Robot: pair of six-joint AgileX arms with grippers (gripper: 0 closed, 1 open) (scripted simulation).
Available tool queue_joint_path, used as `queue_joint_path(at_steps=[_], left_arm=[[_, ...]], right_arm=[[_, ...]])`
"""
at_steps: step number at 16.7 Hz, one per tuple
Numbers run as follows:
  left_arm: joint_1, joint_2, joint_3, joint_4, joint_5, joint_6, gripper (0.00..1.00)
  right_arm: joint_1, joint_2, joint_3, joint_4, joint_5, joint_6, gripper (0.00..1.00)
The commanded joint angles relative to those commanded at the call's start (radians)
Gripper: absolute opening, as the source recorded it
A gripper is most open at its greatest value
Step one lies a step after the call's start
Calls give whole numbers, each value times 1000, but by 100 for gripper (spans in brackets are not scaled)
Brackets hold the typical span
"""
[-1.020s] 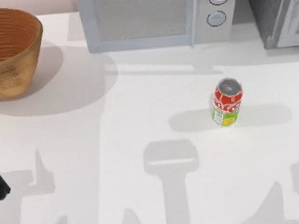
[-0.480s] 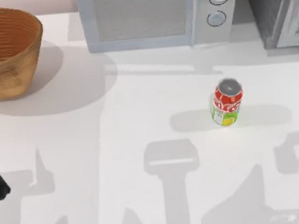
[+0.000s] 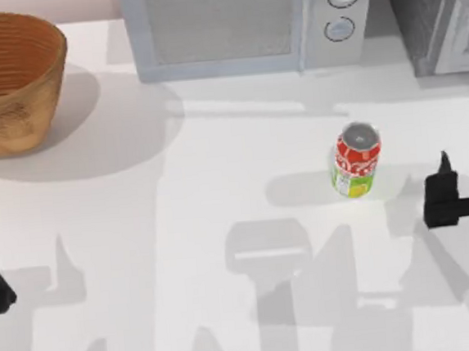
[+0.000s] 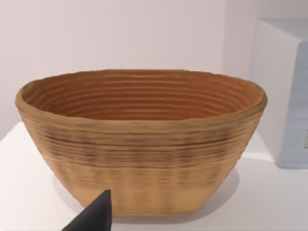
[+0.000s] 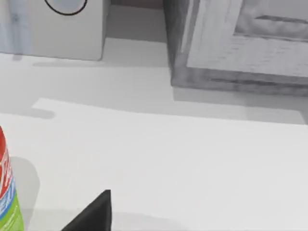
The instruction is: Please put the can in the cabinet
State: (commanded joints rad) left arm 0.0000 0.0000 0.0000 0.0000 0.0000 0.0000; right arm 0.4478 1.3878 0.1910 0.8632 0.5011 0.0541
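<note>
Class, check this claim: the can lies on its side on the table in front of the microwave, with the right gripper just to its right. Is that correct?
Not quite. The can stands upright, silver top up, as the top view shows. The rest holds: it is on the table in front of the microwave, and the right gripper is just to its right, not touching it.

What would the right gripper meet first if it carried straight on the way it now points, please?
Probably the cabinet: the right gripper faces it across bare table, with the can off to the side. Depth is unclear.
</note>
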Motion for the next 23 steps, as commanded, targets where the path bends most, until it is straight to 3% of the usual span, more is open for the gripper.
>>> queue_joint_path(at_steps=[13, 23], left_arm=[[0, 0, 0, 0, 0, 0, 100], [0, 0, 0, 0, 0, 0, 100]], right_arm=[[230, 638, 206, 564, 230, 21, 100], [329, 903, 290, 795, 308, 55, 100]])
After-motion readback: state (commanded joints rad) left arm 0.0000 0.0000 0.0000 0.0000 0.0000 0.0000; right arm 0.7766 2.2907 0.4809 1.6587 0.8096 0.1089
